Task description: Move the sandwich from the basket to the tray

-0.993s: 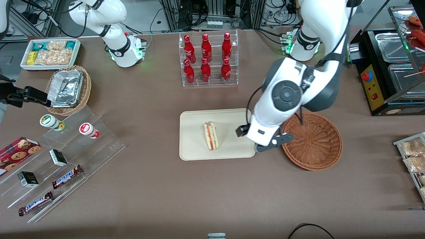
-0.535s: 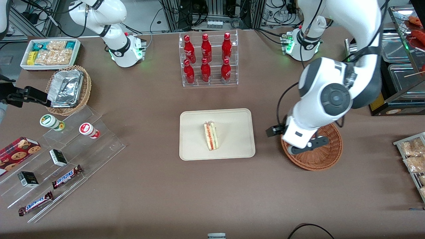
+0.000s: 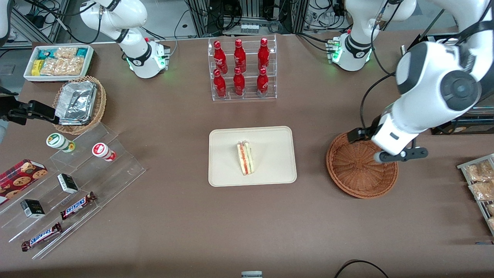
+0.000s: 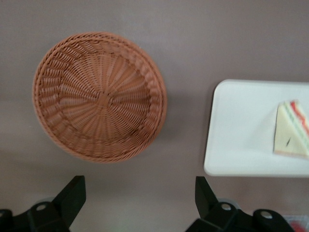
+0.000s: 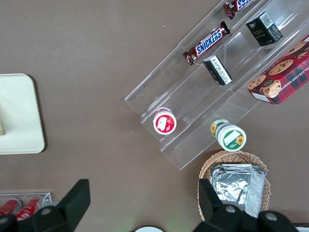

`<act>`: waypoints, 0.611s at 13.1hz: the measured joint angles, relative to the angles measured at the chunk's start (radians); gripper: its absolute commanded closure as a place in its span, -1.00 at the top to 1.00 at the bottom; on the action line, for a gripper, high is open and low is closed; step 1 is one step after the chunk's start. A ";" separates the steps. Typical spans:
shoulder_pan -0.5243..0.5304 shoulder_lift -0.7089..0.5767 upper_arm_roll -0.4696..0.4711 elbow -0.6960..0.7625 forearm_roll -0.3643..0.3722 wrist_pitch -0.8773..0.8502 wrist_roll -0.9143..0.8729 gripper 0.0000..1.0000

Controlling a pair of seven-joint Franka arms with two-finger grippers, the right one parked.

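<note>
Sandwich (image 3: 245, 157) on tray (image 3: 270, 139); gripper (image 4: 140, 205), jaws apparently apart, above basket (image 3: 361, 170).

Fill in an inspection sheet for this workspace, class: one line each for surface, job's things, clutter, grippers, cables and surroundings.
Surface: brown table, no spills seen.
Job's things: sandwich lies on the tray; basket holds nothing.
Clutter: bottle rack, foil containers, snack bin, Snickers bars, cookie box.
Grippers: gripper open, holding nothing, raised above the table beside the basket.
Cables: black cable hangs from the working arm; cable loop at the table edge nearest the camera.
Surroundings: heated food display at the working arm's end.
</note>
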 measured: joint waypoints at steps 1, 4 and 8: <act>0.046 -0.026 -0.030 -0.018 0.001 -0.012 0.051 1.00; 0.173 -0.098 -0.097 -0.056 0.003 -0.057 0.217 1.00; 0.260 -0.191 -0.114 -0.057 0.023 -0.147 0.373 1.00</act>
